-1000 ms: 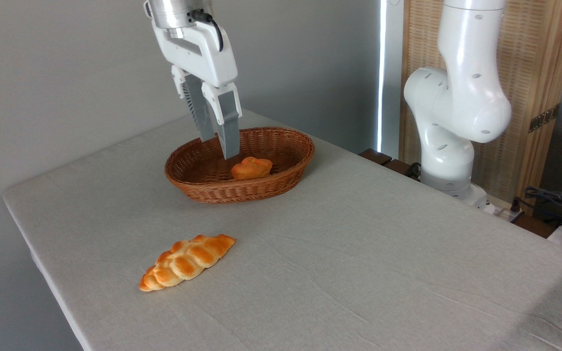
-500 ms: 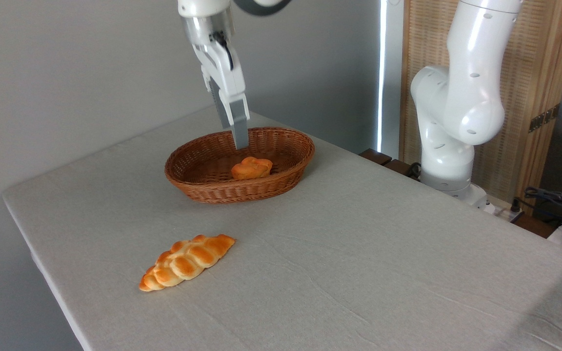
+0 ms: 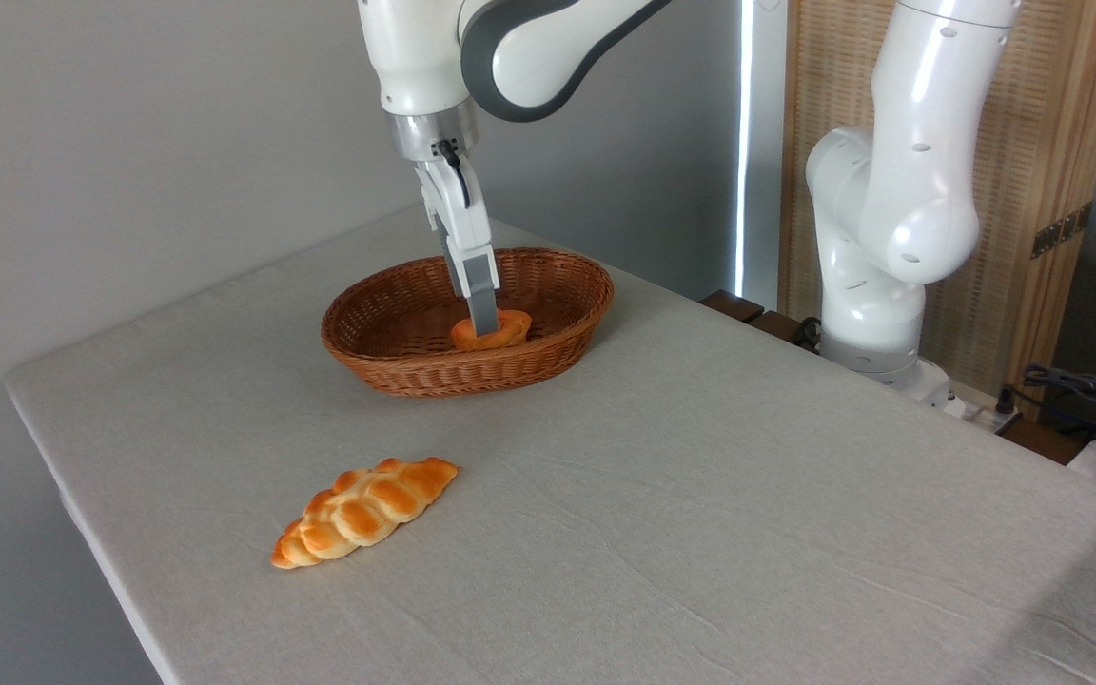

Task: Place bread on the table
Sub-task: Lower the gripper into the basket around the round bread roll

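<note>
**Down at the bun, inside the basket**

Inside the wicker basket (image 3: 467, 323), toward its right half, sits the bread (image 3: 510, 329). The gripper (image 3: 483, 323) reaches down over it edge-on to the camera, so only one finger shows in front of the bun; I cannot tell whether the jaws are apart or pressed on it. That low, near-vertical reach suits a pick from above. A braided loaf (image 3: 364, 511) lies apart on the tabletop (image 3: 700, 495).

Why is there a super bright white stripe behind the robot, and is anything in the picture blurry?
In the fixed camera view, the bright vertical white stripe is washed-out light beside the slatted wooden screen. The brown oval wicker basket and long braided golden loaf look sharp, with soft shadows.
</note>
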Robot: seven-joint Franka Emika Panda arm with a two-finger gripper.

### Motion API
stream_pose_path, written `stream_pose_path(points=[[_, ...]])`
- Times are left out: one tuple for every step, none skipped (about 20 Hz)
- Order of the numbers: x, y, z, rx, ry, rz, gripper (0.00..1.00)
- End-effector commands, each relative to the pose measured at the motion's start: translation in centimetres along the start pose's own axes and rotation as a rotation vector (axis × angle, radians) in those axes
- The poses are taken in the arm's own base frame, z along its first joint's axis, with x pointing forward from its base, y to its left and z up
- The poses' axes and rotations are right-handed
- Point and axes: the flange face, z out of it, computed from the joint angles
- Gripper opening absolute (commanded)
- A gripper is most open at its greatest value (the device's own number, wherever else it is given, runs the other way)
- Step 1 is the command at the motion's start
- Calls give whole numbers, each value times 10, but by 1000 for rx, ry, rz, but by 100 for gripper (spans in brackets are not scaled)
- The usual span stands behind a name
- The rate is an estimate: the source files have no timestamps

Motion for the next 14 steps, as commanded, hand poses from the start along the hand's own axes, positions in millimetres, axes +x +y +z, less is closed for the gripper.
stream_pose_path(points=[[-6,4,17,19,0,-2,100],[-8,4,20,41,-21,15,100],[-7,3,27,61,-35,30,100],[-3,6,32,66,-32,42,100],[-3,5,36,65,-34,42,99],[-2,5,37,66,-35,43,95],[-2,5,37,66,-35,43,77],[-2,5,37,67,-33,43,65],[-2,5,36,67,-33,43,56],[-2,4,36,67,-33,41,50],[-2,4,36,67,-33,43,44],[-3,4,36,67,-33,41,40],[-3,4,36,67,-33,43,34],[-2,3,35,69,-31,44,31]])
